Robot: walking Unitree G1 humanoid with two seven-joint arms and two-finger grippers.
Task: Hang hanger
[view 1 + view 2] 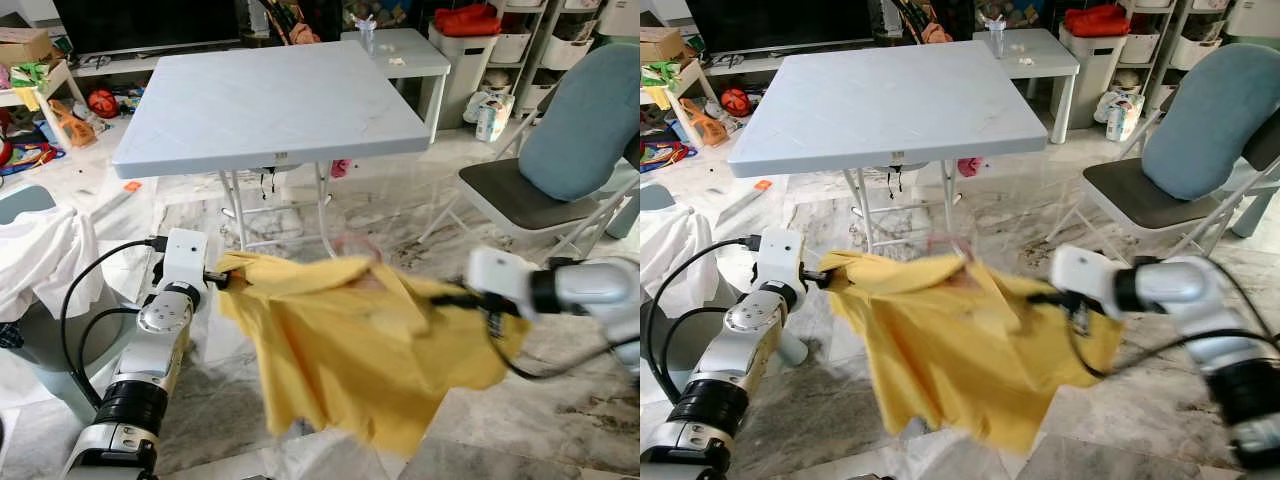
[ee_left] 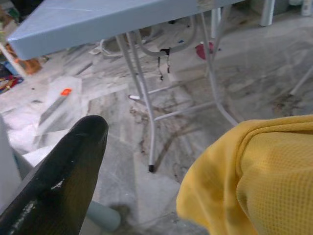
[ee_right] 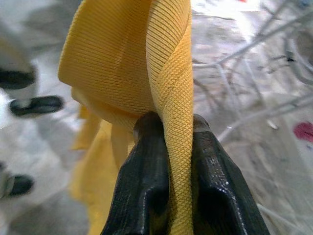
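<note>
There is one yellow shirt [image 1: 350,350]. There are two grippers: the left gripper [image 1: 218,279] and the right gripper [image 1: 445,298], and the right one pinches a side of the shirt. There is one big gray tabletop [image 1: 270,105] and one smaller white table [image 1: 405,50] behind it. One folding chair [image 1: 520,195] stands on the right, with one blue cushion [image 1: 585,120] on it. One red bag [image 1: 467,20] sits on a white bin. One black TV screen [image 1: 140,22] is at the back. One white cloth [image 1: 40,255] lies on the left.
</note>
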